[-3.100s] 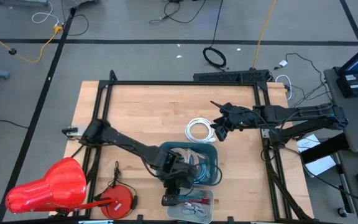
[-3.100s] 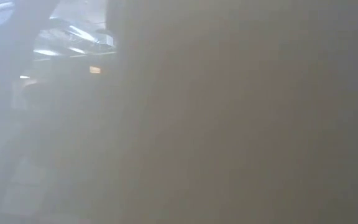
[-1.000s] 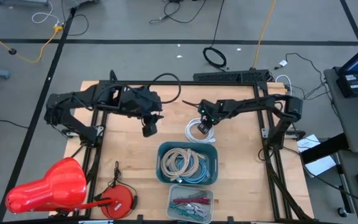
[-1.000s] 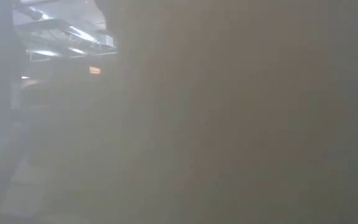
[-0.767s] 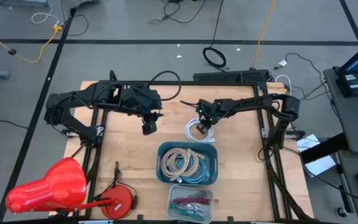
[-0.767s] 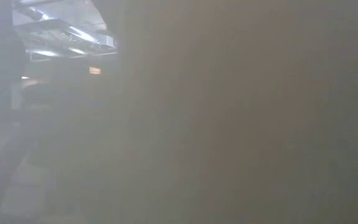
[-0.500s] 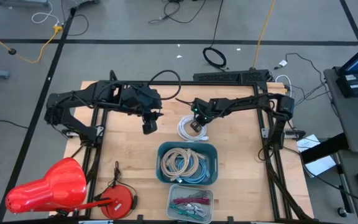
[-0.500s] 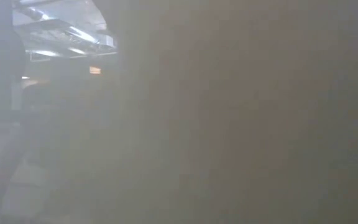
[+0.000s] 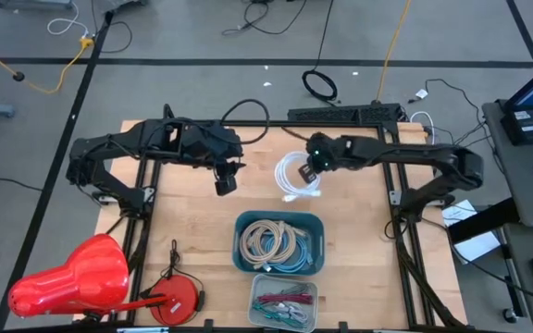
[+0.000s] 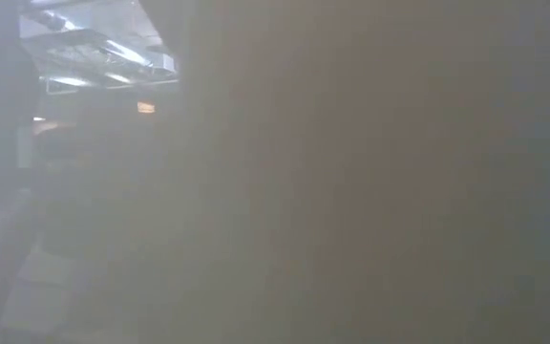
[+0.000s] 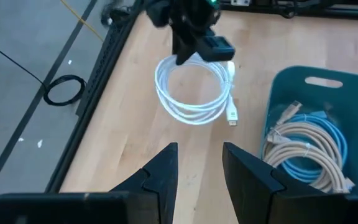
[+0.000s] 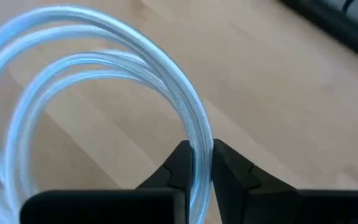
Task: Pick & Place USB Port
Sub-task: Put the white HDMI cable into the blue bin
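The high view looks straight down on the whole table (image 9: 183,240). The low view is fogged. Both wrist views share the white cable (image 11: 194,93), right closest.

We record a wooden surface (image 9: 192,231) carrying a teal bin (image 9: 314,225) near its front edge, holding coiled beige and light blue cables (image 9: 271,245). A clear tray (image 9: 309,294) with red and green items sits at the front edge, just beside the bin. At the front left corner we note a red moulded object (image 9: 72,276) and the round red base of a desk lamp. A black cable loop (image 9: 320,84) lies on the floor beyond the back edge.
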